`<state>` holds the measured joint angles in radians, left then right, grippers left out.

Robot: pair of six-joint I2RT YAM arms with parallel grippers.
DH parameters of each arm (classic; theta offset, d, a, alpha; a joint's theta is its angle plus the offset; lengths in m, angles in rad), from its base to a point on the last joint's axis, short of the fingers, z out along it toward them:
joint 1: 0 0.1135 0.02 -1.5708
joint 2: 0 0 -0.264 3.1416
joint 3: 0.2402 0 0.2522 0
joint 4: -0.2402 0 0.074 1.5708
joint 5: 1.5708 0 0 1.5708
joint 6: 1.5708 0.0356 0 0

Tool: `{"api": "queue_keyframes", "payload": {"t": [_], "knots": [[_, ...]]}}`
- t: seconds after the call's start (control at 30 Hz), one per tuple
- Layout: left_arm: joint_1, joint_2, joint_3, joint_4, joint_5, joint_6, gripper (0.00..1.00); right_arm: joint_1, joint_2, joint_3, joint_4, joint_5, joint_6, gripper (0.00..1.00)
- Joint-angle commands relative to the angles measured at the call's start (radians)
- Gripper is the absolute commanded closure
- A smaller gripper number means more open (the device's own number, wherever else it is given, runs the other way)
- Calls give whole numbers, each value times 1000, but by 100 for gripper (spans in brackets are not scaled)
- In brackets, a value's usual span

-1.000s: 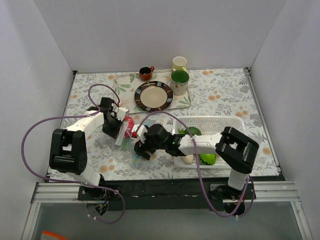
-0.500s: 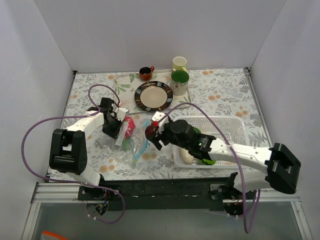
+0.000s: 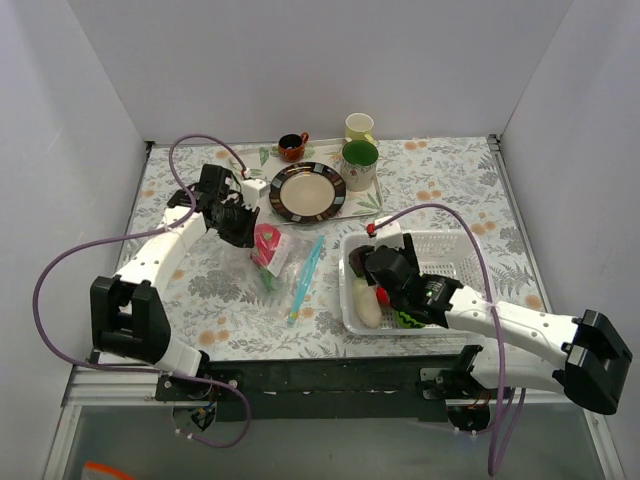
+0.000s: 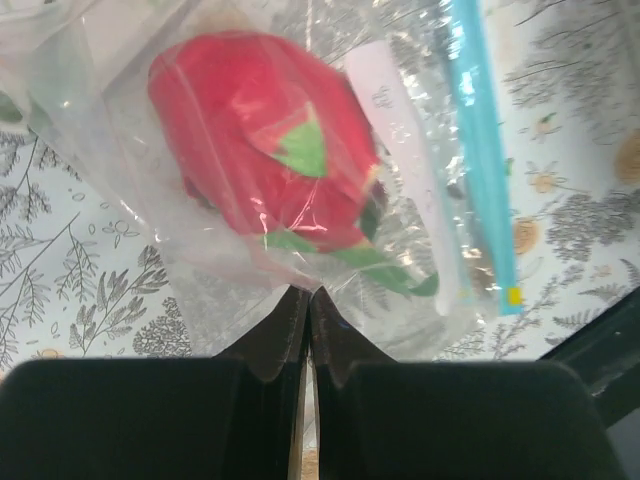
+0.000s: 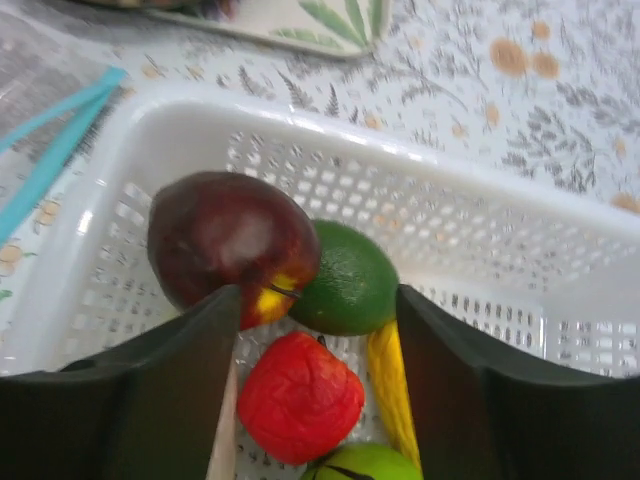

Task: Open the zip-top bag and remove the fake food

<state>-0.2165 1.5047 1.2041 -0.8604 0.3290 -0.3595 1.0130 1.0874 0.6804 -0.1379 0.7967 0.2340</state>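
1. The left claw (image 4: 307,325) is clamped shut on a fold of the zip-top bag (image 3: 282,285), at the end opposite its mouth. From there the bag stretches across the bench (image 3: 450,190) toward the white basket (image 5: 500,210), stopping just short of it.
2. The bag's film looks thin, limp and crinkly, so it probably weighs almost nothing and has no shape of its own. A pinch on a fold holds it, but smooth plastic may creep out of the jaws. The firmest places to take it are likely a corner, the sealed end, or the stiffer light blue zip strip (image 4: 485,170).
3. In the right wrist view the strip's two lips appear parted, so the mouth seems to be open.
4. One piece of fake food is in the bag: a red toy fruit (image 4: 260,150) with green leaves, lying between the left claw and the strip. It looks soft, matte and light. It should slide toward the mouth if the closed end is raised, and roll once it is out.
5. The right claw (image 5: 318,300) hangs over the basket with its jaws wide and grips nothing. A dark red apple (image 5: 225,240) rests by its left finger, against a green lime (image 5: 345,280).
6. Such rounded pieces are best taken across their widest part with a gentle squeeze, since a hard pinch could pop them loose.
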Motion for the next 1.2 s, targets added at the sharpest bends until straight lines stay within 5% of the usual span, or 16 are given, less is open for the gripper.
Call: {"api": "queue_keyframes", "payload": {"t": [0.0,0.4,0.5,0.87,1.17], "knots": [[-20,-83,-3,-60,84,-19,100,-4,49,47,-91,93,96,23],[-21,-38,-259,119,-189,54,100,111,184,358,-72,220,-71,14],[-20,-2,-290,172,-257,77,100,162,210,380,-26,146,-94,16],[-21,68,-319,236,-317,111,100,214,400,329,270,-356,-102,44],[-21,40,-316,221,-317,132,100,156,548,308,408,-476,-61,63]]}}
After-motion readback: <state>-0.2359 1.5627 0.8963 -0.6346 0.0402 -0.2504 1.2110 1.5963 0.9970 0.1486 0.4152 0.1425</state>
